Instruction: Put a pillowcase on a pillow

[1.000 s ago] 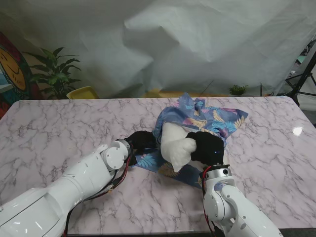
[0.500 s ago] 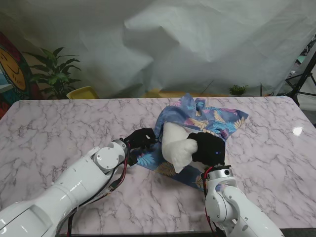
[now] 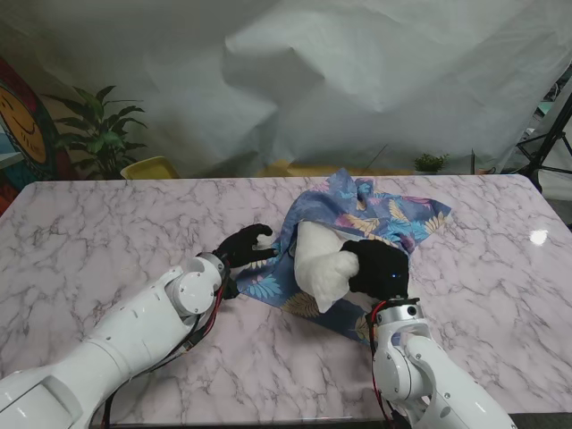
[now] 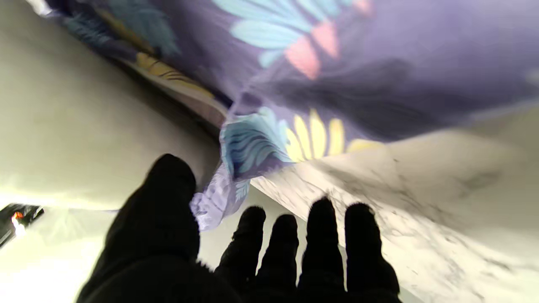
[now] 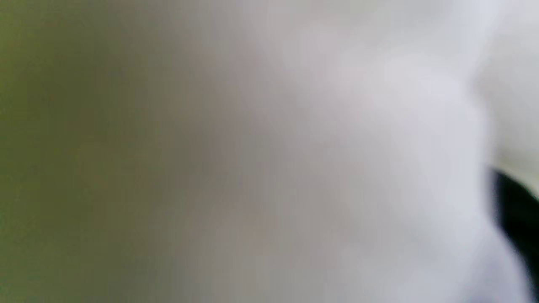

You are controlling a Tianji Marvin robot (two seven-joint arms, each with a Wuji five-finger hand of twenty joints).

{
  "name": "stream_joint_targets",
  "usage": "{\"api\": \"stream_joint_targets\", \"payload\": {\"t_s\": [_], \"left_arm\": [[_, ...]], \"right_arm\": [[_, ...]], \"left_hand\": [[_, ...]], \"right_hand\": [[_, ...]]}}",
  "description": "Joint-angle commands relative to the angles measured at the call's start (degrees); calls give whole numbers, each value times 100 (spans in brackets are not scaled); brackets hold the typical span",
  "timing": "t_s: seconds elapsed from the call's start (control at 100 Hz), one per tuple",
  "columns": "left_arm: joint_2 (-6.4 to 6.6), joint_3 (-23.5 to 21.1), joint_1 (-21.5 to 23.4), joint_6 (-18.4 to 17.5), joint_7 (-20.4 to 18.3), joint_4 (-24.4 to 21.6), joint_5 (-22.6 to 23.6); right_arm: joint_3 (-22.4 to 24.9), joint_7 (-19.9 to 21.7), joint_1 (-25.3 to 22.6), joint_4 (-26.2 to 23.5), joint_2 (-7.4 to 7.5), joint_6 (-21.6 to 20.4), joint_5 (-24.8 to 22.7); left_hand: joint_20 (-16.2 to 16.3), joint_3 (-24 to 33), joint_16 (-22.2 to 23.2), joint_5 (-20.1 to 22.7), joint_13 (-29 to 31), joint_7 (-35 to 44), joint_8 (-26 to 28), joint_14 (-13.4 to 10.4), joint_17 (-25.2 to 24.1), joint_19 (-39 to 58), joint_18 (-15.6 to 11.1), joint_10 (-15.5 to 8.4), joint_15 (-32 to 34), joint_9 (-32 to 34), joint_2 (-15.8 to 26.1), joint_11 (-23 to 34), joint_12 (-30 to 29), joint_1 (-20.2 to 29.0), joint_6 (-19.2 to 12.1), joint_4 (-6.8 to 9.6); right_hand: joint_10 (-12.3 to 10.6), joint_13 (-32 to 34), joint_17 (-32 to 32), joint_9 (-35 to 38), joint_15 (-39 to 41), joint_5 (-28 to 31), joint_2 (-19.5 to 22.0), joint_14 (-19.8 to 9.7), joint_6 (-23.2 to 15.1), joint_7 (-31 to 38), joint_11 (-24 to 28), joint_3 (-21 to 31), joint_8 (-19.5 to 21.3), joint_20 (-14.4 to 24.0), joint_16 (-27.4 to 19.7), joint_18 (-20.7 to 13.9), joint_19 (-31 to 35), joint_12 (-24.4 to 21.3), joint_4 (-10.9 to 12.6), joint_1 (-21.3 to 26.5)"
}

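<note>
The white pillow (image 3: pixel 320 261) lies half inside the blue flowered pillowcase (image 3: pixel 384 216) at the table's middle, its near end sticking out. My right hand (image 3: pixel 379 268), in a black glove, is shut on the pillow's right side. The right wrist view shows only blurred white cloth (image 5: pixel 337 147). My left hand (image 3: pixel 242 247) is at the case's left edge. A light corner of the pillowcase (image 4: pixel 219 193) sits loose between the opening thumb (image 4: pixel 166 198) and fingers (image 4: pixel 324 240).
The marble table (image 3: pixel 107 232) reaches wide on both sides. A white backdrop sheet (image 3: pixel 357 80) hangs behind it. A potted plant (image 3: pixel 98 134) and a yellow chair (image 3: pixel 150 167) stand beyond the far left edge, and a black tripod (image 3: pixel 550 134) at the far right.
My left hand has drawn back to the left and a little farther from me, opening its fingers. The right hand and pillow have hardly moved.
</note>
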Motion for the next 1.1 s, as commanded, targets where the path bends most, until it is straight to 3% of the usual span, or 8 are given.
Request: {"api": "stream_joint_targets", "payload": {"t_s": [0.0,0.1,0.33,0.62,0.75,0.88,0.95,1.09], "left_arm": [[-120,26,-199,-77,-165,312,-190],[-341,347,-454,-267,-35,858,-139],[-863,737,-821,-536,11,1758,-272],[-1057,1029,-1007,-708,-262,2054,-286],[-1203,1220,-1071,-473,20,2321,-38],[-1397,1319,-1097,-229,472,2640,159],[-1491,1225,-1090,-269,569,2799,123],[-1587,862,-1027,-455,655,2913,-66]], "right_arm": [[-4,20,-13,-43,5,24,-8],[-13,35,-19,-49,11,8,-17],[-48,-31,-59,-96,11,-114,-34],[-160,-333,-94,-168,-17,-309,-66],[-163,-428,-123,-209,-34,-335,-57],[-160,-479,-156,-269,-34,-349,-88],[-161,-485,-176,-299,-27,-352,-120],[-150,-454,-195,-326,-13,-320,-168]], "left_hand": [[-651,-508,-779,-86,-462,-1263,-787,139,-287,-1501,-73,43,-1114,-494,209,-958,-224,-292,21,-280],[-1348,-736,-1592,-127,-745,-2489,-1236,232,-326,-3509,-121,105,-2470,-556,275,-1453,-1153,-1039,186,-475],[-1554,-874,-2393,-30,-820,-2724,-1743,323,-272,-4428,-181,250,-2865,-595,416,-1554,-1940,-1841,437,-673],[-1438,-672,-1839,1152,-664,-1991,-1491,287,7,-4152,-410,114,-2256,-566,-51,-1356,-1268,-711,328,-415],[-851,-525,-1238,826,-444,-559,-347,321,434,-3103,-398,158,-1229,-566,-205,-1266,-780,-127,364,-375],[-97,67,-790,16,326,2331,1525,351,769,31,-517,358,-24,-352,-382,-965,-8,215,503,-378],[-410,1272,-801,-1,793,3603,2606,450,1142,972,-539,518,277,-174,-776,-641,129,393,386,-539],[-668,1752,-1204,504,2124,4386,3798,955,2268,1429,74,822,238,1054,-943,459,-616,1721,121,-568]], "right_hand": [[57,542,399,231,1417,360,892,-141,-81,1077,398,692,269,422,229,-786,1097,142,282,760],[53,542,400,226,1420,358,896,-150,-80,1079,397,692,276,425,234,-789,1098,142,284,765],[54,545,402,225,1433,358,896,-145,-89,1079,406,685,293,435,249,-795,1103,154,286,771],[47,546,406,222,1440,357,906,-152,-102,1079,410,678,310,445,256,-796,1110,159,287,770],[52,548,405,223,1445,359,910,-156,-98,1080,414,673,317,448,259,-790,1110,163,287,770],[58,545,404,220,1444,358,915,-152,-99,1077,417,668,321,451,259,-773,1110,167,288,770],[54,546,399,217,1440,358,916,-162,-101,1076,417,666,323,450,258,-772,1104,168,287,766],[51,546,400,218,1437,350,919,-158,-107,1071,418,665,324,450,258,-774,1100,168,287,764]]}}
